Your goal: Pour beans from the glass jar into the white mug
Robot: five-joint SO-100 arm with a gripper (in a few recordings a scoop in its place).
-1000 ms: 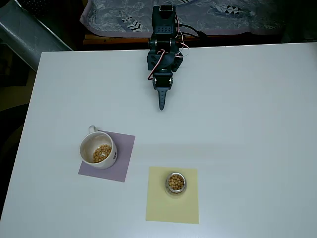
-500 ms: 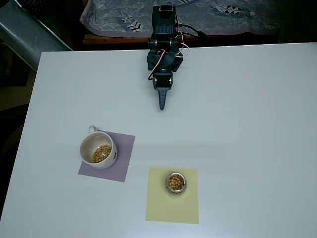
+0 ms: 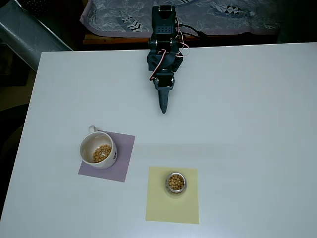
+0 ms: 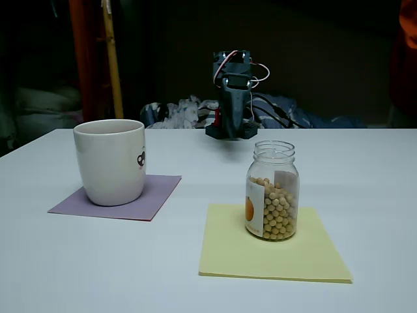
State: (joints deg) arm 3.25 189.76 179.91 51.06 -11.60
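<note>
On white table: purple mat, yellow mat; dark room behind; claw slightly apart.

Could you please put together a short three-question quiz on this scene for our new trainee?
1. True or false: the glass jar stands upright on the yellow sheet.
2. The white mug rests on: A) the bare table, B) the purple sheet, C) the yellow sheet?
3. Which containers hold beans in the overhead view?

Key
1. True.
2. B.
3. Both: the jar and the mug hold beans. The gripper is near the arm's base, apart from both, and is partly open.
</note>
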